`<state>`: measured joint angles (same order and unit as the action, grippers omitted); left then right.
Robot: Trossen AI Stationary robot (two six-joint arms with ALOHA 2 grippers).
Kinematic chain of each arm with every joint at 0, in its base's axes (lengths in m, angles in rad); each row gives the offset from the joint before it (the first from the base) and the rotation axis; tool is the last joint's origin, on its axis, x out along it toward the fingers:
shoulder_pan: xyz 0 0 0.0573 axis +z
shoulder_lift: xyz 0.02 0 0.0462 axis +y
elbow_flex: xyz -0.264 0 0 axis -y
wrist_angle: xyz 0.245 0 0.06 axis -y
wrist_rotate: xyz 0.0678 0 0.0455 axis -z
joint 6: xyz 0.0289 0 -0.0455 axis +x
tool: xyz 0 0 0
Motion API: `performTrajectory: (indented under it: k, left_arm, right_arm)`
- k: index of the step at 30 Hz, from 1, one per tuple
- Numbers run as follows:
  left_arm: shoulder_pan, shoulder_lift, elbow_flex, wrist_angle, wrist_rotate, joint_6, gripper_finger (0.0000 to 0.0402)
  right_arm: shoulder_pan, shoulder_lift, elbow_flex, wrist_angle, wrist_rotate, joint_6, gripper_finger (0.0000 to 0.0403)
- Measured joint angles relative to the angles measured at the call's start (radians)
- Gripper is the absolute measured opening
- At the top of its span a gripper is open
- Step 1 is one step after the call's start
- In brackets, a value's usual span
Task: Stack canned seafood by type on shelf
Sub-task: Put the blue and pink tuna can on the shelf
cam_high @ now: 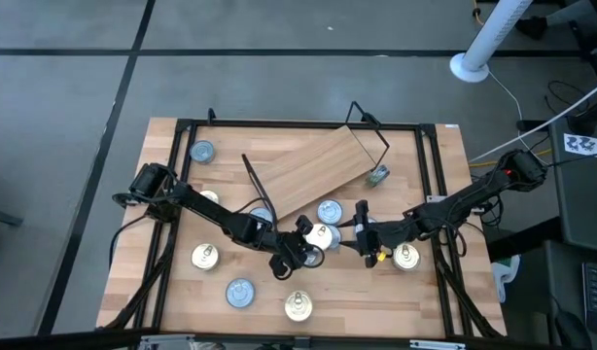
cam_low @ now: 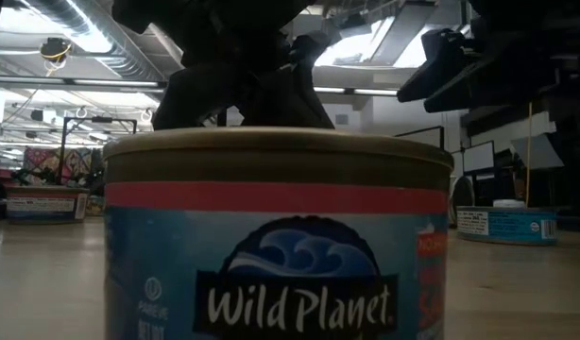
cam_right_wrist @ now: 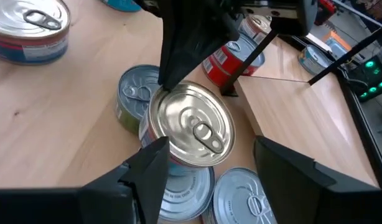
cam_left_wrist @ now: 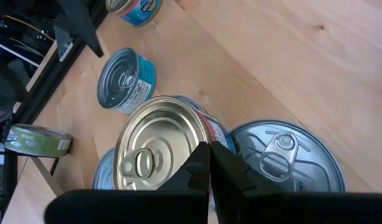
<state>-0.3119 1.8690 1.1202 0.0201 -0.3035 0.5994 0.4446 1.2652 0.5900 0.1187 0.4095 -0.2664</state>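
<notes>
So the gold-topped tin [cam_right_wrist: 192, 126] was perched on a blue-labelled tin [cam_right_wrist: 178, 186] near the middle of the table [cam_high: 430, 301], just in front of the shelf [cam_high: 313, 167], which lay crooked across the back. The left gripper [cam_left_wrist: 209, 163] was pinched fully shut right at that gold lid's edge, holding nothing. The right gripper [cam_right_wrist: 206, 158] sat part open just short of the tin, to its right, not gripping it. Other tins were scattered around.
</notes>
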Motion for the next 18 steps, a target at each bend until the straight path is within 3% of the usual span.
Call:
performTrajectory:
  k: [9,18]
  left_arm:
    - [0.002,0.0,0.001,0.046,0.0,-0.004,0.0]
    - [0.004,-0.001,0.001,0.062,0.0,-0.078,0.0]
  right_arm:
    - [0.0,0.0,0.0,-0.147,-0.033,-0.091,0.0232]
    - [0.001,0.0,0.0,-0.142,-0.069,-0.181,0.0232]
